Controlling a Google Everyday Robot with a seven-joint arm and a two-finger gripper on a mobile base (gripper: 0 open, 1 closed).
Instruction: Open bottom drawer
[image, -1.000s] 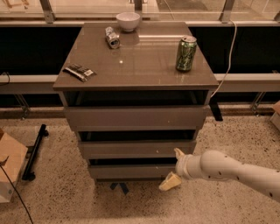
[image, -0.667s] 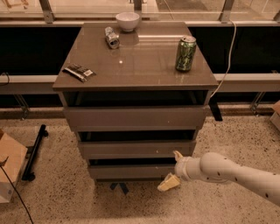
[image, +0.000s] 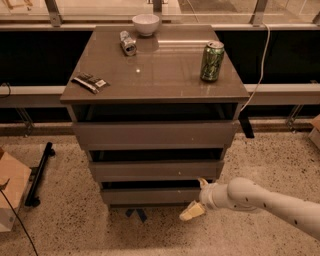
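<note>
The bottom drawer (image: 150, 195) is the lowest taupe-grey front of the cabinet (image: 155, 134), with a thin dark gap above it. My gripper (image: 197, 196) reaches in from the right on a white arm (image: 260, 200) and sits at the drawer front's right end. One pale finger (image: 202, 182) pokes up at the drawer's top edge. The other finger (image: 192, 211) hangs below its bottom edge. The gripper is open, and the right end of the front lies between the two fingers.
On the cabinet top stand a green can (image: 212, 61), a white bowl (image: 146, 23), a small crushed can (image: 128, 43) and a dark snack wrapper (image: 89, 82). A cardboard box (image: 11, 195) and a black stand (image: 39, 174) lie on the speckled floor at the left. A white cable (image: 260, 65) hangs at the right.
The arm has crept very slightly left and down at the drawer's right end. The drawer fronts look the same.
</note>
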